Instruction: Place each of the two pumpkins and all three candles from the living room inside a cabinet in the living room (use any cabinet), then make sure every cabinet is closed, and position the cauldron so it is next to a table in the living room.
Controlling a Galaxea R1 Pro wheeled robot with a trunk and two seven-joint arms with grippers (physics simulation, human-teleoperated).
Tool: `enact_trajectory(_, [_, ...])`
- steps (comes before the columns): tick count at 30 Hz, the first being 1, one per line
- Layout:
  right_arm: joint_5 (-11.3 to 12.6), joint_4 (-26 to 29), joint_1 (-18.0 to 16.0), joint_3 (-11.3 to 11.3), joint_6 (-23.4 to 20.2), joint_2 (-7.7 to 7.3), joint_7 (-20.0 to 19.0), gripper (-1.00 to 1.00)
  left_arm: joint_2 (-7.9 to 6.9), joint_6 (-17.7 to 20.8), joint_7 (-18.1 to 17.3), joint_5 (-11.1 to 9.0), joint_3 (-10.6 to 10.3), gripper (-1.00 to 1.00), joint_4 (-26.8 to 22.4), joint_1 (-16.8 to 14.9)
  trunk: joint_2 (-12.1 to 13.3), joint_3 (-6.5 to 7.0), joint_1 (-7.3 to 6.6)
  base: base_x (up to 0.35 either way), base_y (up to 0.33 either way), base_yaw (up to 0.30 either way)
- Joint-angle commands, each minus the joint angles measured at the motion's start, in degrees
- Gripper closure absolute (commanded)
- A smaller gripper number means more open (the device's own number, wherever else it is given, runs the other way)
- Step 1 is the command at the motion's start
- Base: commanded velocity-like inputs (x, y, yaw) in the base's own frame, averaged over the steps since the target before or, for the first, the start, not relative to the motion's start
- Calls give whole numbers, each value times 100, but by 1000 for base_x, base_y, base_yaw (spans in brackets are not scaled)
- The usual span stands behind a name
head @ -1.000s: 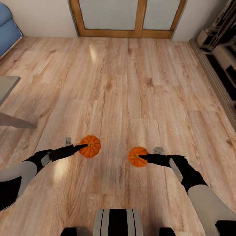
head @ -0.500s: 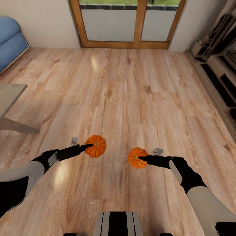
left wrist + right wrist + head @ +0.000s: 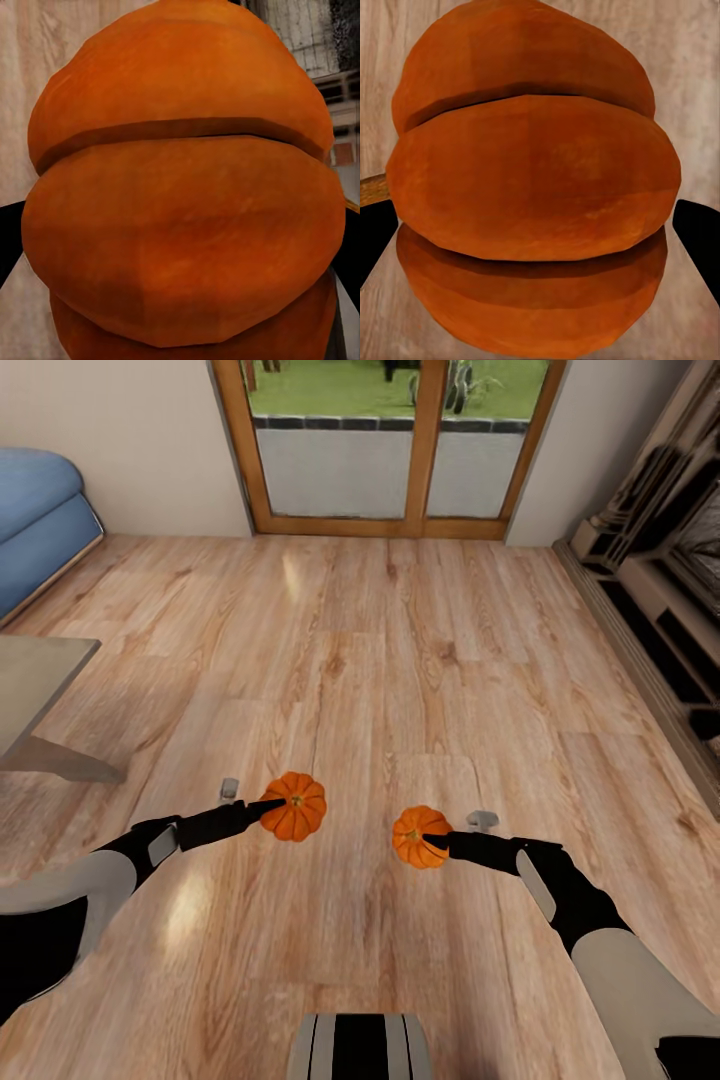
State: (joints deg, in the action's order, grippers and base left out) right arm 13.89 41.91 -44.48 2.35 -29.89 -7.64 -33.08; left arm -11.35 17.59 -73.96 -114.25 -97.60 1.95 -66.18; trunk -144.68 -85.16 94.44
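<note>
Pumpkins [image 3: 296, 806] [image 3: 419, 837] in both grippers' fingers [image 3: 262, 807] [image 3: 436, 842]

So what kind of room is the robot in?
Most likely a living room: there's a light wood plank floor, a soft blue sofa by the wall and a big wooden-framed glass door looking out on grass. Each gripper holds a small orange ribbed pumpkin.

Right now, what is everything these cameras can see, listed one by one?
Pumpkins: two, orange, one held by the left gripper, one by the right, above the floor.
Floor: light wood planks.
Sofa: one, blue, far left.
Table: one corner, greyish top, left edge.
Glass doors: wood-framed, far wall, grass outside.
Shelving unit: beige with dark openings, along the right wall.
Left gripper: black, shut on a pumpkin.
Right gripper: black, shut on a pumpkin.
</note>
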Motion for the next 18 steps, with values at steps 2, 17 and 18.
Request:
enact_trajectory(2, [-3,-17,1,2,0,4,3,100,1,0,1,4,-5,100,-1,0,3,45,-5,0,0,-20])
enact_trajectory(17, [51,-44,1,2,-18,10,-40,100,-41,-2,-13,5,-14,100,-2,0,23,443,-43,0,0,-231])
enact_trajectory(18, [51,-47,1,2,-18,11,-38,100,-40,-1,-13,7,-12,100,-2,0,24,470,-46,0,0,-260])
